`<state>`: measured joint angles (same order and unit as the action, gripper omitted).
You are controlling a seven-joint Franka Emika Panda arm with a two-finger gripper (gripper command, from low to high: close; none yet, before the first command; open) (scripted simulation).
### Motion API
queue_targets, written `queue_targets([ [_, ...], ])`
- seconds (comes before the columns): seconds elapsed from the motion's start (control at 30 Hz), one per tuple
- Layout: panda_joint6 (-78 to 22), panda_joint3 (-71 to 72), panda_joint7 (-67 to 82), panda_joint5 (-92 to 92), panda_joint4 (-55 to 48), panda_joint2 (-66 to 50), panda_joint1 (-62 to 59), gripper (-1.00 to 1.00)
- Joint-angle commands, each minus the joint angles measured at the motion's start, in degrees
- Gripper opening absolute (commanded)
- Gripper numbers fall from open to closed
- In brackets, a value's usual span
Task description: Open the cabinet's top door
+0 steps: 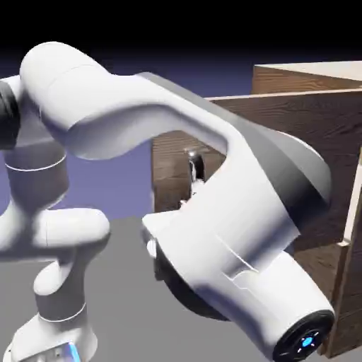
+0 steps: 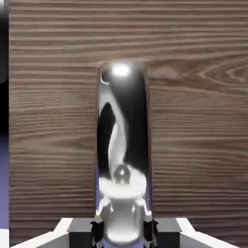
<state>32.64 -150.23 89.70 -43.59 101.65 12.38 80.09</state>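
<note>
No legible text, label or number anywhere (only bare wood grain and polished metal)

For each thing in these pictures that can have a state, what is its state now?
top door: swung open, away from the cabinet front.
handle: clamped between the fingertips.
gripper: shut on the handle.
cabinet: upright, top compartment opened.
</note>
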Motion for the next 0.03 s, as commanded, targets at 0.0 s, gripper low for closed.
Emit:
queue_targets([
  [0.0,0.04,0.00,-0.04,-0.05,0.00,0.00,-0.04,1.00],
])
